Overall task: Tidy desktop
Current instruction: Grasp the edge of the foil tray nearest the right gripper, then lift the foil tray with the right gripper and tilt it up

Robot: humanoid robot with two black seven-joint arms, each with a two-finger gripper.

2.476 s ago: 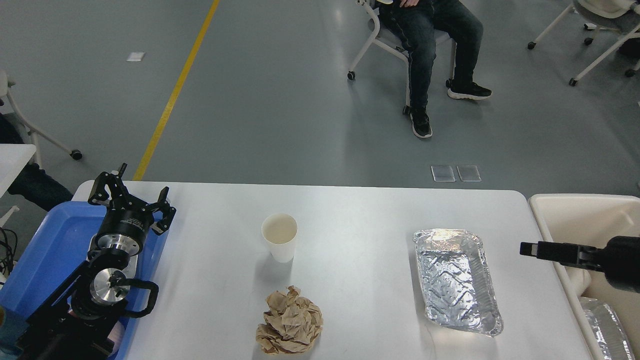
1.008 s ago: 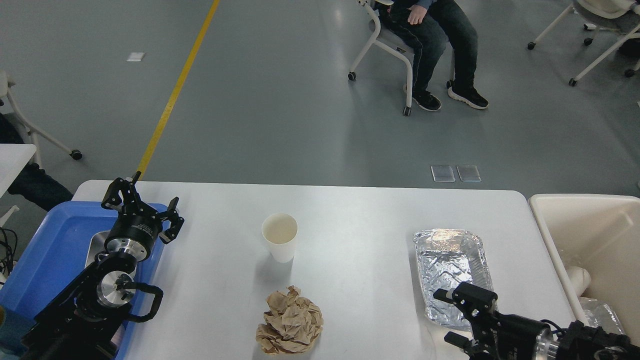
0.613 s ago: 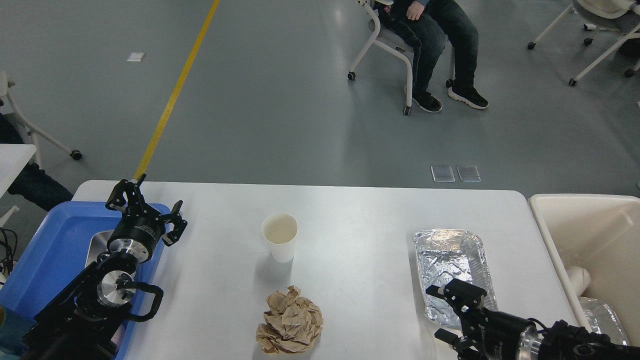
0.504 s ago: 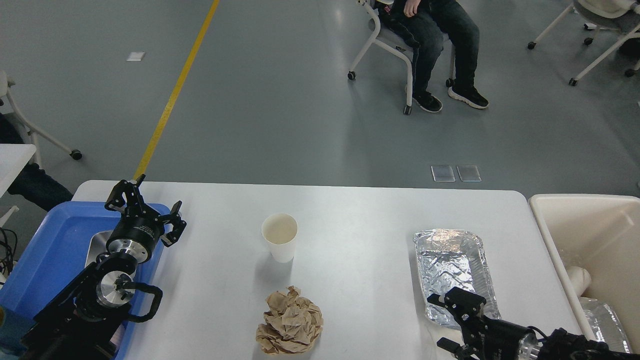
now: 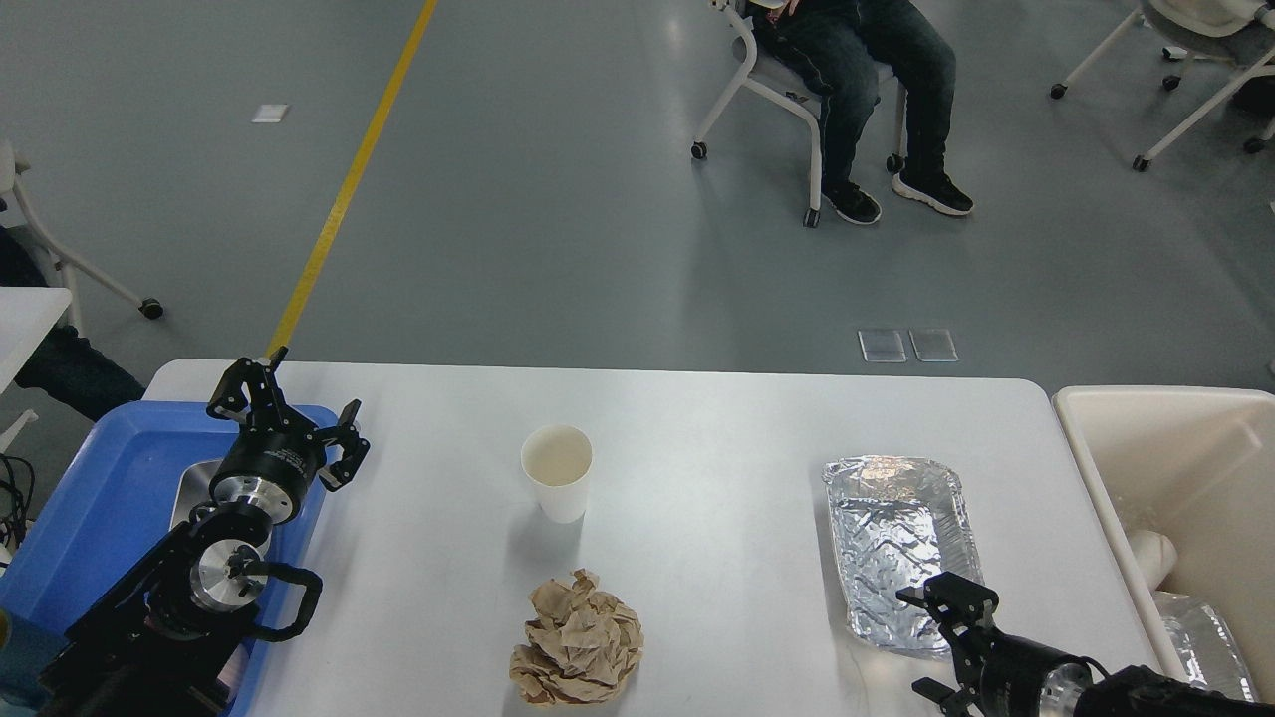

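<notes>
Three items sit on the white desktop (image 5: 717, 468) filling the lower frame: paper cup (image 5: 557, 472) at centre, crumpled brown paper (image 5: 577, 640) below it, foil tray (image 5: 904, 553) right. Left gripper (image 5: 286, 423), fingers spread and empty, hangs over the blue tray's (image 5: 90, 498) right edge. Right gripper (image 5: 946, 637), lower right, jaws apart at the foil tray's near edge. Cream bin (image 5: 1185, 468) far right.

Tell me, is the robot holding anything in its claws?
No. The left gripper is open over the blue tray's edge, with nothing in it. The right gripper is open by the foil tray's near end, not gripping it.
</notes>
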